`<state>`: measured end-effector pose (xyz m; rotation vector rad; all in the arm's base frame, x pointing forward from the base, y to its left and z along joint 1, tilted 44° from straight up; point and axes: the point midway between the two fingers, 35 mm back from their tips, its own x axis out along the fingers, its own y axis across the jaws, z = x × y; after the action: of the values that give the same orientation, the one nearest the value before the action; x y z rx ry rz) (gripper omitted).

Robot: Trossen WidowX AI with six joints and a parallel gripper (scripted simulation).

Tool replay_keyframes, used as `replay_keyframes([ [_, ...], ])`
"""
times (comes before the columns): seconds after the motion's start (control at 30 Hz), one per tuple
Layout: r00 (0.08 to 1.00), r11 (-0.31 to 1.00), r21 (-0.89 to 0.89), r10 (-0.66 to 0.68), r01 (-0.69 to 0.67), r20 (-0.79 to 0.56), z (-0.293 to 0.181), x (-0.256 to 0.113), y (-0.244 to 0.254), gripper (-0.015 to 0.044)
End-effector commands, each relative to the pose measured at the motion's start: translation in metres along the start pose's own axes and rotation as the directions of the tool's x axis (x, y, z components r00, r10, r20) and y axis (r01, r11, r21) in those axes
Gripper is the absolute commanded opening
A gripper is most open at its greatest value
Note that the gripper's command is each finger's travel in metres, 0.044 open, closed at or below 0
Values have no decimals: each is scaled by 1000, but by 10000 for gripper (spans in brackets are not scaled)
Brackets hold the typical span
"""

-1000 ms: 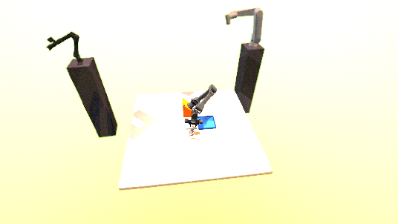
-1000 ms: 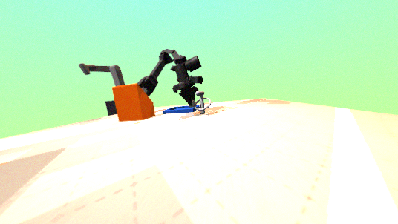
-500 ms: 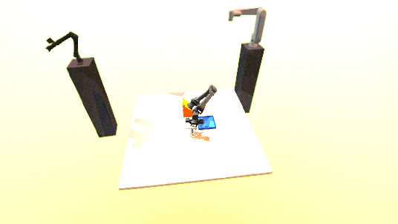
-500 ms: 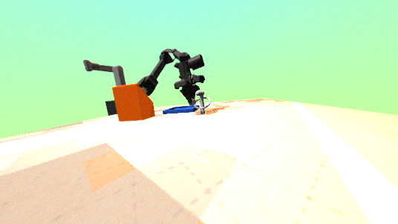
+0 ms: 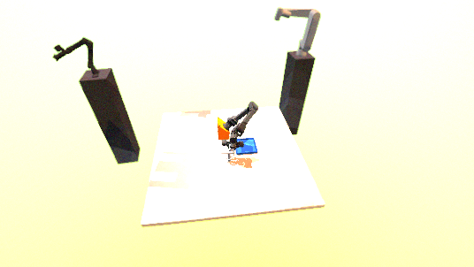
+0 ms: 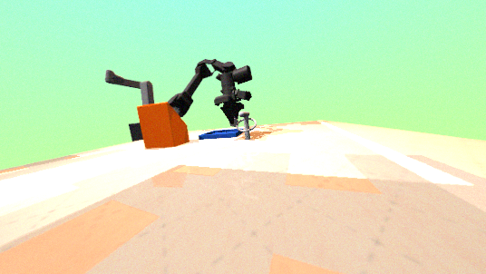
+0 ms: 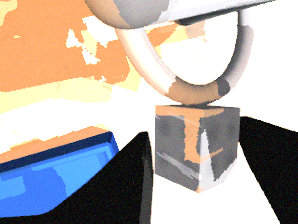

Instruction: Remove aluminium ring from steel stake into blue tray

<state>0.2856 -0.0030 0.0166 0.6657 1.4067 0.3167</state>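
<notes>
The grey steel stake [image 6: 247,135] [image 5: 229,157] stands on the table; its cross-bar [image 7: 145,10] crosses the top of the wrist view. The aluminium ring [image 7: 192,93] [image 6: 256,123] stands steeply tilted at the stake, raised off the table just below the cross-bar. Its upper part is hidden behind the bar, and whether the post still passes through it is unclear. My gripper [image 7: 193,132] [image 6: 235,123] is shut on the ring's block-like welded tab [image 7: 175,145], beside the stake. The blue tray [image 5: 248,150] [image 6: 218,135] [image 7: 55,153] lies beside the stake, with no ring seen in it.
An orange block [image 5: 223,133] [image 6: 156,127] with a sloped side stands near the arm's base. Two dark pillars [image 5: 110,115] [image 5: 296,93] carrying other arms stand beyond the table's sides. Orange and pale patches mark the table top [image 5: 234,194].
</notes>
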Motion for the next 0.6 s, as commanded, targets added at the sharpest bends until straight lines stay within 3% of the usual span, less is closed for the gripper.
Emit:
replay_keyframes([
  [0.0, 1000, 1000, -9, -22, 22, 8, 3, -4, 3, 0],
  [0.57, 998, 998, -8, -62, 62, 23, 3, -11, 9, 0],
])
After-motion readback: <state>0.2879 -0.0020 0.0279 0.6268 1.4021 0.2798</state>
